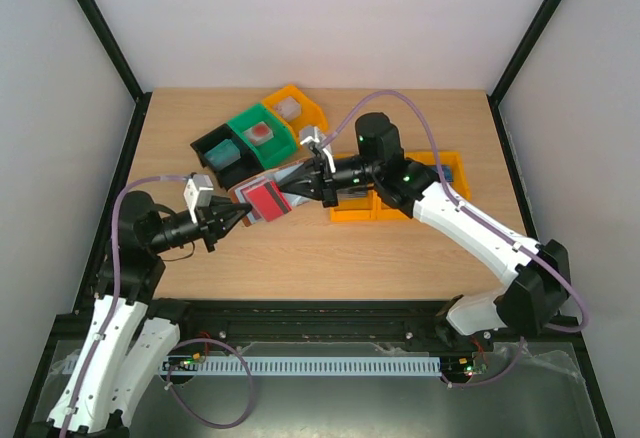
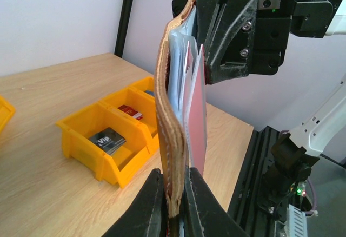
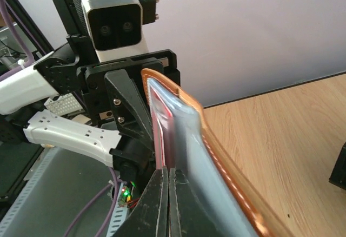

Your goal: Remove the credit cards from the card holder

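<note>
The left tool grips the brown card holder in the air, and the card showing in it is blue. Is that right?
Not quite: the card is red, not blue; the top external view shows it. Otherwise yes: the left tool grips the brown card holder in the air.

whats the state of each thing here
card holder, open, held in the air
red card, still in the card holder
left gripper, shut on the card holder's edge
right gripper, shut on the red card
orange bin, holds a black card
</note>
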Available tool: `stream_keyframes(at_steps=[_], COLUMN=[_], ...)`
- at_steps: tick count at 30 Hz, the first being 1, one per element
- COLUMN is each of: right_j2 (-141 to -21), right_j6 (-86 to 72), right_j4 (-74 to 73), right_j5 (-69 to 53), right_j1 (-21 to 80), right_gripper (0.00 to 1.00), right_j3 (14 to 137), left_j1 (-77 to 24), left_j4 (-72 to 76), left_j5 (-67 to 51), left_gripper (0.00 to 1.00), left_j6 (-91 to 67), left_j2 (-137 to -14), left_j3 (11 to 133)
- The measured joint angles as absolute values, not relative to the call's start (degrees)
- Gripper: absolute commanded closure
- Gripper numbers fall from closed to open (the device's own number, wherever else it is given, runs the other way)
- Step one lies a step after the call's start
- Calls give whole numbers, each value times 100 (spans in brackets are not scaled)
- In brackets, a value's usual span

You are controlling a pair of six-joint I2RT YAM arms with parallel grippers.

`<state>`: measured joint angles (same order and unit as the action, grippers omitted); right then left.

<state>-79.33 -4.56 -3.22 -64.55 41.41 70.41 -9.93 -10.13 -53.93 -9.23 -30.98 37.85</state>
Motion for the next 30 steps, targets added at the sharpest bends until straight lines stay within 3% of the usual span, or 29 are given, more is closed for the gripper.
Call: stream_keyframes(at_steps=[10,20,24,30], right_j2=[-8051,-8101,-8099,-8079], right_j6=[-132,169,191,217], right_j4=[-716,-1144,-1138,-1118], right_j5=[-6436,-6029,-5701,-5218], right_j1=[4202,4311,4362,4539], right_gripper=[79,93,94,76], right_j3=[7113,7227,7227,7227], left_j1=[-993,-993,-993,-993], left_j4=[-746,-648,-648,-650], left_j5=[-5400,-5378,-5367,-5293], left_gripper=[98,98,98,98], left_j6=[-1199,-1210,-1190,-1127], left_j2=[-3068,-3068,-3065,-3065], left_j3=[3651,3651,3651,3645])
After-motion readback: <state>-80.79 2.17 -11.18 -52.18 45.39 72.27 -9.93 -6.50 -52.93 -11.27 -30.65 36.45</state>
